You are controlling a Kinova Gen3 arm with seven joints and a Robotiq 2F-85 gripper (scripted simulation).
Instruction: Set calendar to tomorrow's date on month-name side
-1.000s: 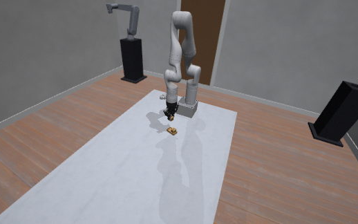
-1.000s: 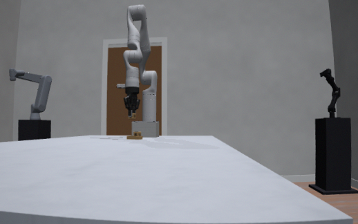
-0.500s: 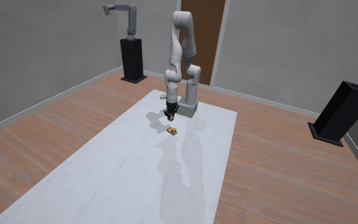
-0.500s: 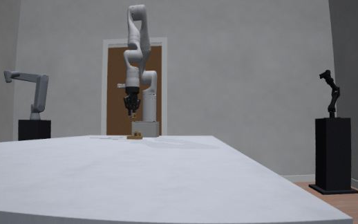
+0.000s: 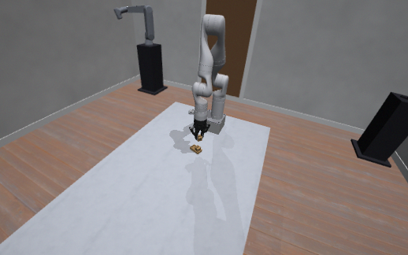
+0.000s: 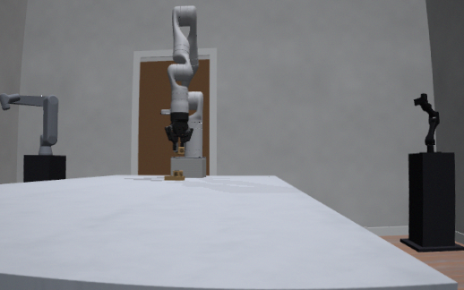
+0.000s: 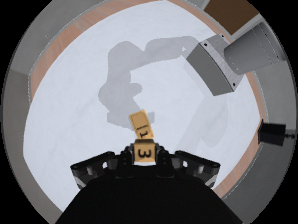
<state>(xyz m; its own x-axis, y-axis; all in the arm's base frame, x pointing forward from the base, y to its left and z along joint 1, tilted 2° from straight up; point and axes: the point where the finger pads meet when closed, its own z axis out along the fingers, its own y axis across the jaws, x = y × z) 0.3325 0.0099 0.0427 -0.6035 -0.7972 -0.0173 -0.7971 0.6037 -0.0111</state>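
My gripper (image 5: 199, 136) (image 6: 179, 149) (image 7: 144, 148) is shut on a wooden cube (image 5: 199, 138) (image 6: 181, 150) (image 7: 145, 154) and holds it above the table. A dark 3, lying sideways in the wrist view, is on the cube's face towards that camera. The small wooden tray (image 5: 193, 148) (image 6: 168, 178) (image 7: 138, 118) lies on the table below and a little away from the gripper. The other cube (image 5: 198, 148) (image 6: 178, 173) (image 7: 144, 133) is in the tray; a 1 shows on it, turned in the wrist view. The held cube partly hides it there. The month side is too small to read.
The white table (image 5: 135, 189) (image 6: 225, 224) (image 7: 65, 100) carries the arm's grey base (image 5: 216, 125) (image 6: 188, 167) (image 7: 212, 67) behind the tray. Two other arms stand on black pedestals (image 5: 150, 68) (image 5: 391, 126) (image 6: 45, 167) (image 6: 432, 197) off the table.
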